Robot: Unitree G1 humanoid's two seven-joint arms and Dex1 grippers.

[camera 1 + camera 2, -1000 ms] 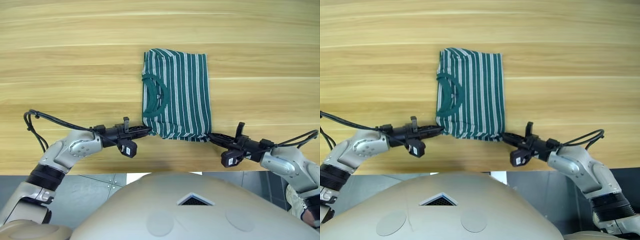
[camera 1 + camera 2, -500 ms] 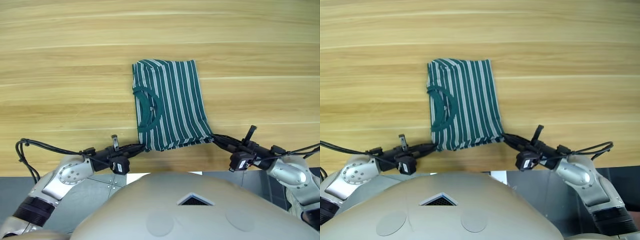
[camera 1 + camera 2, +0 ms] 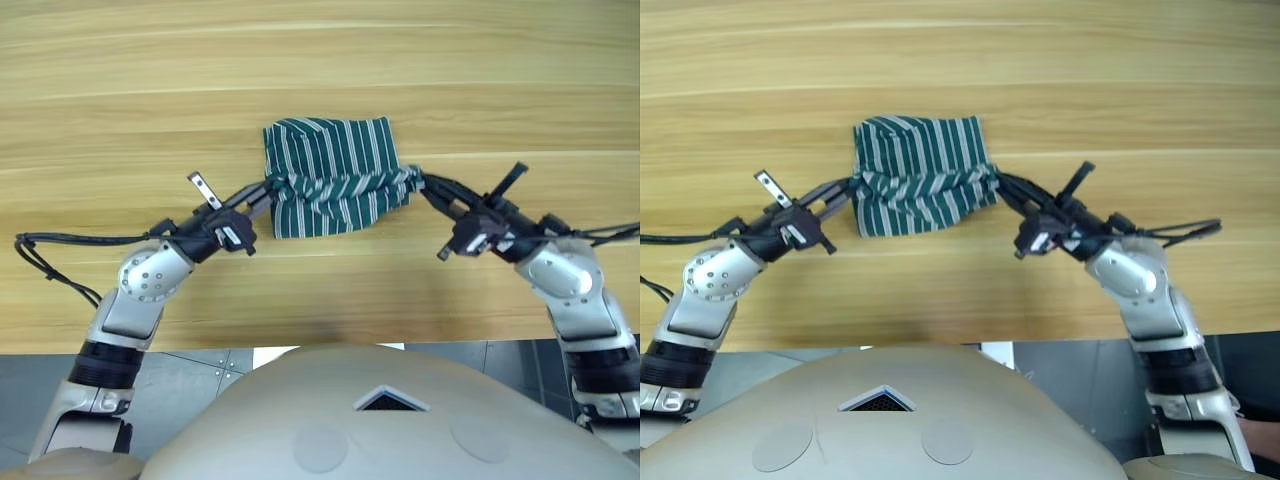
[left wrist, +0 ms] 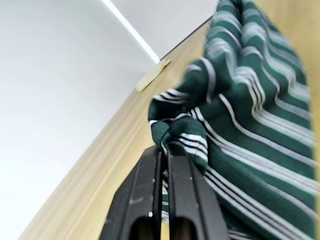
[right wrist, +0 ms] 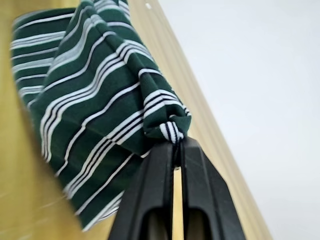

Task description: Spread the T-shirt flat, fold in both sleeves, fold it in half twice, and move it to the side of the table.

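Table (image 3: 120, 120) carries the striped T-shirt (image 3: 335, 160) near its middle, near edge lifted mid-fold. I have the left gripper (image 3: 268, 190) and right gripper (image 3: 417, 180) each pinched on a bunched corner. I judge uneven travel would skew the fold, or a thin pinch could slip.
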